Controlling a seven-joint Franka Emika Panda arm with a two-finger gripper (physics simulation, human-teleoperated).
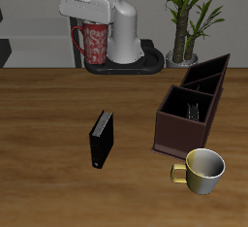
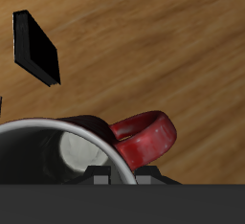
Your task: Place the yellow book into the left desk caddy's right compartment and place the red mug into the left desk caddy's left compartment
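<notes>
Exterior view: the gripper [image 1: 92, 19] hangs in the upper left of the frame, high above the table [image 1: 48, 105], with the red mug [image 1: 94, 42] clamped at its rim between the fingers, lifted clear of the wood and upright. The left desk caddy [image 1: 192, 105] sits at the right of the frame. The yellow book [image 1: 192, 106] stands inside its right compartment [image 1: 184, 110], the square one nearer the table's front edge. The slant-walled left compartment [image 1: 208, 73] lies farther back. A black book [image 1: 101, 139] stands on edge at centre frame. A yellowish-cream mug [image 1: 203, 171] rests just before the caddy.

Wrist view: the red mug's handle [image 2: 144, 137] and pale interior show directly under the gripper; the black book [image 2: 36, 48] lies on the wood beyond. The fingertips are in view near the bottom of the frame.
</notes>
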